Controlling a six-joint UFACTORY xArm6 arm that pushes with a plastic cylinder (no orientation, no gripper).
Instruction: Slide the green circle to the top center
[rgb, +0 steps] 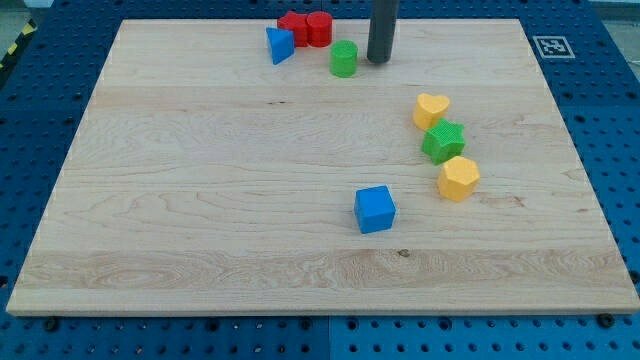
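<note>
The green circle (344, 58) is a small green cylinder near the view's top centre of the wooden board (200, 200). My tip (378, 60) is the lower end of the dark rod and stands just to the right of the green circle, a small gap apart. A red block (292, 25) and a red cylinder (319, 28) sit side by side at the top edge, up and left of the green circle. A blue triangle (279, 45) lies to the left of the green circle.
A yellow heart (431, 109), a green star-like block (443, 142) and a yellow hexagon (458, 178) form a touching column at the view's right. A blue cube (375, 209) sits below centre. A marker tag (549, 46) lies beyond the top right corner.
</note>
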